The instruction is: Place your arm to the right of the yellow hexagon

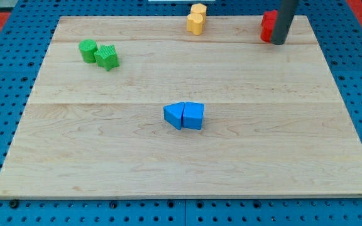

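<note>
A yellow hexagon block (pixel 195 24) sits near the top edge of the wooden board (pixel 105 157), with a second yellow block (pixel 198 9) touching it just below. My tip (pixel 278 43) is far to the right of the yellow hexagon, at the view's top right. It stands right against a red block (pixel 268 26), which the rod partly hides.
A green round block (pixel 88 49) and a green star-like block (pixel 107 57) sit touching at the top left. Two blue blocks (pixel 174 115) (pixel 193 115) sit touching near the board's middle. A blue pegboard (pixel 5 75) surrounds the board.
</note>
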Controlling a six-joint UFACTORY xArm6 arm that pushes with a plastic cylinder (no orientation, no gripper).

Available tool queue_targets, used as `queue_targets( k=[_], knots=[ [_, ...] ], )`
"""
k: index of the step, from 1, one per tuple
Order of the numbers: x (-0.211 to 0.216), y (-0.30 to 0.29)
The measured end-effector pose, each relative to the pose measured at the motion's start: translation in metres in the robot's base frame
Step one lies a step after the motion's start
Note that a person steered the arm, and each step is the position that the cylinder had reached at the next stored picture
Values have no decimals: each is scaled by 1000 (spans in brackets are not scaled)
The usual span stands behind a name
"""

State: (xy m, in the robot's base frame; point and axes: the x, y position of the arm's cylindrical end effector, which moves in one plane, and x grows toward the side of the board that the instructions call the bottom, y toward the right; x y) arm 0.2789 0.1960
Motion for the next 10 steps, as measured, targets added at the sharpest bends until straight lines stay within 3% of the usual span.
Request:
queue_targets(
  k=[3,4,5,6,7,8,10],
  knots=[
    [2,-48],
    [21,-54],
    [87,-66],
    [112,-142],
    [69,-172],
    [9,-122],
    [-86,-117]
  ],
)
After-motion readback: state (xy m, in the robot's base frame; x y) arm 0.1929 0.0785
